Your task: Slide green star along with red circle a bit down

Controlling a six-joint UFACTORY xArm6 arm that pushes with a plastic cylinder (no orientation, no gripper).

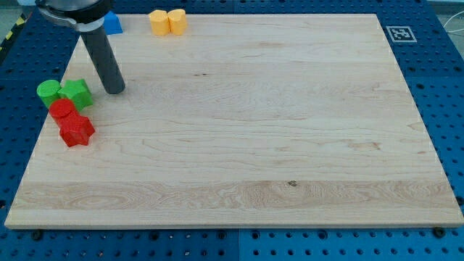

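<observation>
The green star [77, 93] sits near the board's left edge, touching a green circle [48, 91] on its left. The red circle [62, 110] lies just below the green star, touching it. A red star [76, 130] sits right below the red circle. My tip [114, 90] rests on the board just to the right of the green star, a small gap away, level with it.
A blue block [112, 24] sits at the board's top left, partly behind the rod. Two yellow blocks [167, 22] touch each other at the top edge. A marker tag [399, 33] is at the top right corner. The wooden board [254, 130] lies on a blue perforated table.
</observation>
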